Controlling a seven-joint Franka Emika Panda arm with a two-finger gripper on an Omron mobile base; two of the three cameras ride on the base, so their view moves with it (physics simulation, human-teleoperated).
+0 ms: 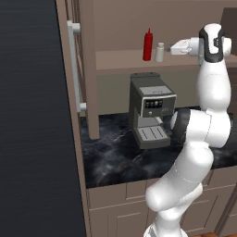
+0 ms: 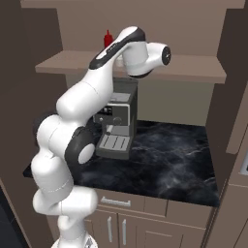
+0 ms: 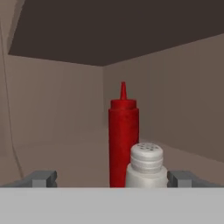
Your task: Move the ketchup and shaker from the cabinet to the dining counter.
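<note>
there's a boxy grey coffee machine (image 1: pixel 151 109) with a slotted drip tray sitting on a short black marble worktop (image 2: pixel 169 160) with white veins, beige drawer units (image 1: pixel 120 206) right underneath it

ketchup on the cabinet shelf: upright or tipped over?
Upright. The ketchup stands on its base with the nozzle pointing straight up, on the cabinet shelf beside the shaker, which is also standing.

Pretty clearly a kitchen. You've got a coffee machine (image 1: pixel 150 111) sitting on a black marble worktop (image 2: pixel 169 160), beige drawer units (image 2: pixel 126 213) below, and a brown wooden cabinet (image 1: pixel 120 60) overhead.
</note>
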